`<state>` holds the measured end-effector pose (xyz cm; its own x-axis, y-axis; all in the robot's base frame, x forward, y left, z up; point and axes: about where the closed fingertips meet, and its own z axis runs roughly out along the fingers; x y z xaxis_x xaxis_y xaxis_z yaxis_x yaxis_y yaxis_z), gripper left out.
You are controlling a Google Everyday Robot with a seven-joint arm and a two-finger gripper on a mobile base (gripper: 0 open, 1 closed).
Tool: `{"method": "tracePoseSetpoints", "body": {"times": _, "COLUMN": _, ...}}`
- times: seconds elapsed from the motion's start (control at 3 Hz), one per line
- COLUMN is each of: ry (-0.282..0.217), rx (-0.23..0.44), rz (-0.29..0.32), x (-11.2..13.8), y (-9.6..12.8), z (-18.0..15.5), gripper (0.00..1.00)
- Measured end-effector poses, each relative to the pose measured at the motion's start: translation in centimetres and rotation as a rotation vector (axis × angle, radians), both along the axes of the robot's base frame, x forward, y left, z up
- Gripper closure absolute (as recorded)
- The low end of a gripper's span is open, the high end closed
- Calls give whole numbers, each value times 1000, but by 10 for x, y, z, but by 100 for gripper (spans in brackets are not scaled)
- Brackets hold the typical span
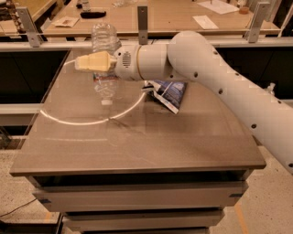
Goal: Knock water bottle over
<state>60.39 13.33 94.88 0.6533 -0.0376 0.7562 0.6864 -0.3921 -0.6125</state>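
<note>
A crumpled blue-and-white bag (168, 93) lies on the brown table (137, 146), right of the fingers (94, 61) above its far left.

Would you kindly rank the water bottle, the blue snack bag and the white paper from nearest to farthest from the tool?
1. water bottle, at the tool, far left of the table
2. blue snack bag, mid-table, right
3. white paper, on the back desk

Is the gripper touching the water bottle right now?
Cannot tell. In the camera view the gripper crosses in front of the water bottle, overlapping its middle, so neither contact nor a gap shows plainly.
</note>
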Motion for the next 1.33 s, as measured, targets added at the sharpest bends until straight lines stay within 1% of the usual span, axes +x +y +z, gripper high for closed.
{"method": "tracePoseSetpoints", "body": {"times": 0.33, "ry": -78, "rx": -47, "rz": 17, "x": -2, "y": 2, "z": -2, "gripper": 100}}
{"method": "tracePoseSetpoints", "body": {"times": 0.67, "ry": -117, "rx": -67, "rz": 21, "x": -7, "y": 4, "z": -5, "gripper": 100}}
{"method": "tracePoseSetpoints", "body": {"times": 1.0, "ry": -117, "rx": -67, "rz": 21, "x": -7, "y": 4, "z": -5, "gripper": 100}}
{"method": "tracePoseSetpoints", "body": {"times": 1.33, "ry": -196, "rx": -83, "rz": 50, "x": -12, "y": 8, "z": -7, "gripper": 100}}
